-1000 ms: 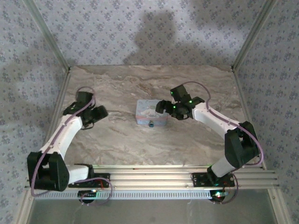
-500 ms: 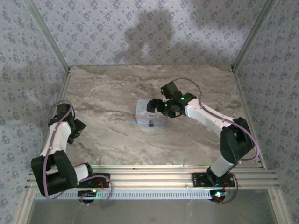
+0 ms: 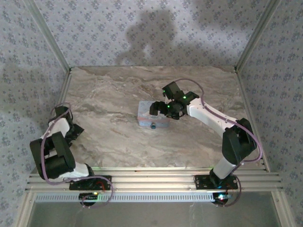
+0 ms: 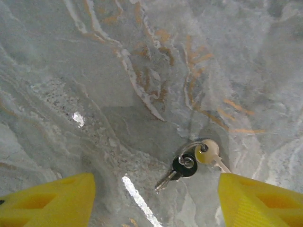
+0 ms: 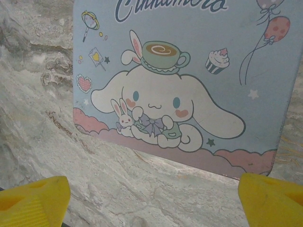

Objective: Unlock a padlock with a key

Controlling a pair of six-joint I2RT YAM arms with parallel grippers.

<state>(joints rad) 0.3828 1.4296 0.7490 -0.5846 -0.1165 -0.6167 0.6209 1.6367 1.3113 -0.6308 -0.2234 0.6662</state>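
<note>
Barely started. Ringed metal keys (image 4: 189, 166) lie on marble counter (image 4: 142, 56) below my released left claw (image 4: 156, 203); released right claw (image 5: 151, 198) over light-blue cartoon tin (image 5: 189, 94); tiny dark padlock (image 3: 153, 126) untouched.

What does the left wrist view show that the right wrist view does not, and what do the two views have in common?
Left wrist, not right wrist: two keys on a ring, one black-headed and one pale-headed, lying on the marble table just ahead of the open left hand.
Right wrist, not left wrist: the light-blue tin printed with a cartoon dog, ahead of the open right hand.
Both: the marble table, and yellow fingertips at the bottom corners, wide apart and holding nothing.
</note>
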